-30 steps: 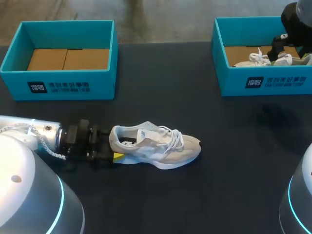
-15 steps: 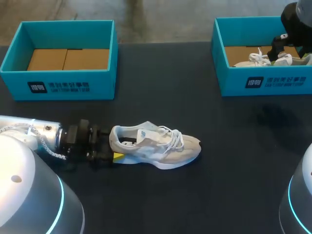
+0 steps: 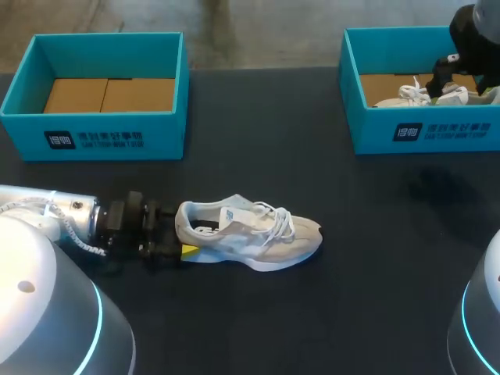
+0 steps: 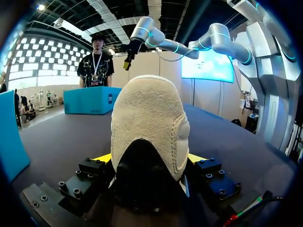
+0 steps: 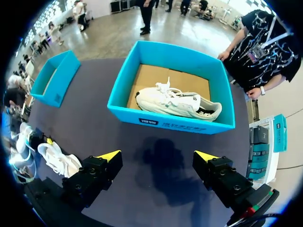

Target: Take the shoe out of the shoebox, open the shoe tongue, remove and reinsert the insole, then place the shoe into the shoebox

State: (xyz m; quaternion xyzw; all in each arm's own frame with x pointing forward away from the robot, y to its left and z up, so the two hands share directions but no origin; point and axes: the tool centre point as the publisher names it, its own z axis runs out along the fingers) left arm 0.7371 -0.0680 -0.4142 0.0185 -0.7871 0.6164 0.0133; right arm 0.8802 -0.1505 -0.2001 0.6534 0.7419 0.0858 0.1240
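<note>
At your far left, the left shoebox (image 3: 101,94) shows its bare cardboard floor, near the table's (image 3: 258,141) back edge. Closer in, your left arm (image 3: 70,219) lies low over the table, its jaws pinching the heel of the pale shoe (image 3: 250,234), which rests on its sole, toe pointing right. At far right, the right shoebox (image 3: 422,129) holds a second shoe (image 5: 177,101). Your right jaws hang high over it, spread wide, gripping nothing.

Bare tabletop (image 3: 375,234) spans between the shoe (image 3: 250,233) and right shoebox (image 3: 426,131).
</note>
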